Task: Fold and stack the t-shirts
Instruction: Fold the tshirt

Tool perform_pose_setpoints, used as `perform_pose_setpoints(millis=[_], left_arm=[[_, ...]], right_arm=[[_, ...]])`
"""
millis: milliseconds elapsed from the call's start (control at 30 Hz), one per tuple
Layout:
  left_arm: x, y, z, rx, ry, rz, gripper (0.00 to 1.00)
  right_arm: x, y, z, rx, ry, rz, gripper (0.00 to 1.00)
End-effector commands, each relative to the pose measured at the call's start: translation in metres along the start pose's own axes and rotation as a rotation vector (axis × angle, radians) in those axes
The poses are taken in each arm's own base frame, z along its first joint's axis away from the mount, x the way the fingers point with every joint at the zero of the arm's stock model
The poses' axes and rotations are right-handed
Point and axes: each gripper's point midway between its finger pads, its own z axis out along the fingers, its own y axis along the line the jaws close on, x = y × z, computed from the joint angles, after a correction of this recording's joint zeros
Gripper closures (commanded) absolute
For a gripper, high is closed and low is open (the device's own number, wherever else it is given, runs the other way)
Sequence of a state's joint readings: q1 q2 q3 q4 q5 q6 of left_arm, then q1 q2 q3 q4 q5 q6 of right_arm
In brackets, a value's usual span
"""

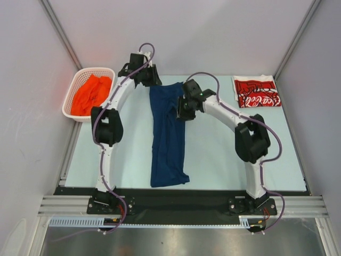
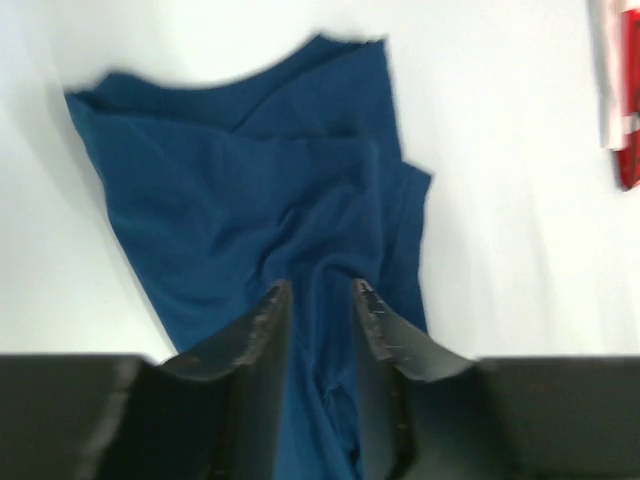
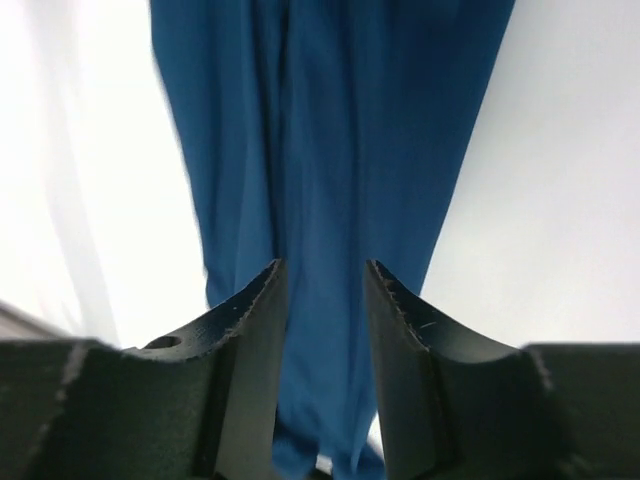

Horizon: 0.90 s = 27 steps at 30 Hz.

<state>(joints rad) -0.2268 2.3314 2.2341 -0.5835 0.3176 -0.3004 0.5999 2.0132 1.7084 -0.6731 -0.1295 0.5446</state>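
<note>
Navy tee point(image 1: 168, 133) lies as a long strip mid-table point(image 1: 224, 165), far end at both grippers. Left gripper point(image 2: 320, 285): jaws narrow, nothing between them. Right gripper point(image 3: 322, 265): jaws narrow, empty above the cloth. Red tee point(image 1: 257, 92) lies folded at the far right corner. Orange tee point(image 1: 91, 95) sits in the basket point(image 1: 72, 114), far left.

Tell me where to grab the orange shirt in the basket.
Pinch the bunched ridge on top of the orange shirt, coming straight down with the left gripper. It lies crumpled inside the basket, whose walls block any sideways approach.
</note>
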Motion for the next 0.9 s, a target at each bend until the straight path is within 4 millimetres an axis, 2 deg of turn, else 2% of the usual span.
perform_pose_setpoints(millis=[0,33,67,100,133,167,267,300,367,400,433,500,533,600,667,700,767,867], left_arm=[[0.037,0.019,0.025,-0.027,0.078,-0.009,0.67],[0.045,0.022,0.030,-0.026,0.080,-0.020,0.70],[0.047,0.023,0.033,-0.020,0.075,-0.025,0.71],[0.051,0.023,0.035,-0.011,0.077,-0.033,0.71],[0.056,0.024,0.038,-0.006,0.082,-0.044,0.72],[0.057,0.023,0.040,0.003,0.082,-0.046,0.73],[0.065,0.027,0.048,0.000,0.110,-0.062,0.73],[0.071,0.031,0.048,-0.023,0.131,-0.070,0.73],[0.078,0.041,0.051,-0.058,0.152,-0.079,0.72],[0.086,0.052,0.050,-0.102,0.184,-0.093,0.71],[0.082,0.058,0.050,-0.115,0.180,-0.095,0.72],[0.093,0.072,0.052,-0.147,0.219,-0.114,0.72],[0.093,0.084,0.052,-0.167,0.219,-0.125,0.72],[0.094,0.094,0.053,-0.169,0.222,-0.128,0.71],[0.089,0.105,0.051,-0.168,0.216,-0.137,0.70],[0.094,0.111,0.056,-0.162,0.231,-0.141,0.69],[0.079,0.115,0.052,-0.154,0.207,-0.138,0.69],[0.067,0.120,0.048,-0.159,0.182,-0.122,0.65]], right_arm=[[-0.040,-0.004,0.012,0.015,-0.055,-0.052,0.57],[-0.052,-0.010,0.018,0.016,-0.076,-0.036,0.57],[-0.060,-0.012,0.032,0.009,-0.087,-0.026,0.57],[-0.074,-0.006,0.032,-0.025,-0.111,-0.020,0.57],[-0.080,-0.007,0.037,-0.038,-0.117,-0.013,0.57],[-0.085,-0.013,0.052,-0.044,-0.115,-0.002,0.57],[-0.095,-0.009,0.066,-0.111,-0.112,0.015,0.57],[-0.090,-0.015,0.081,-0.115,-0.084,0.026,0.58],[-0.092,-0.018,0.091,-0.108,-0.089,0.026,0.58],[-0.089,-0.028,0.100,-0.083,-0.084,0.034,0.59],[-0.089,-0.033,0.104,-0.070,-0.083,0.036,0.60],[-0.089,-0.053,0.111,-0.016,-0.084,0.049,0.61],[-0.087,-0.067,0.115,0.018,-0.073,0.052,0.61],[-0.085,-0.080,0.119,0.038,-0.065,0.039,0.61],[-0.080,-0.096,0.125,0.076,-0.040,0.013,0.61],[-0.078,-0.100,0.126,0.081,-0.031,0.005,0.62],[-0.075,-0.113,0.126,0.109,-0.011,-0.012,0.62],[-0.074,-0.120,0.121,0.129,-0.002,-0.041,0.61]])
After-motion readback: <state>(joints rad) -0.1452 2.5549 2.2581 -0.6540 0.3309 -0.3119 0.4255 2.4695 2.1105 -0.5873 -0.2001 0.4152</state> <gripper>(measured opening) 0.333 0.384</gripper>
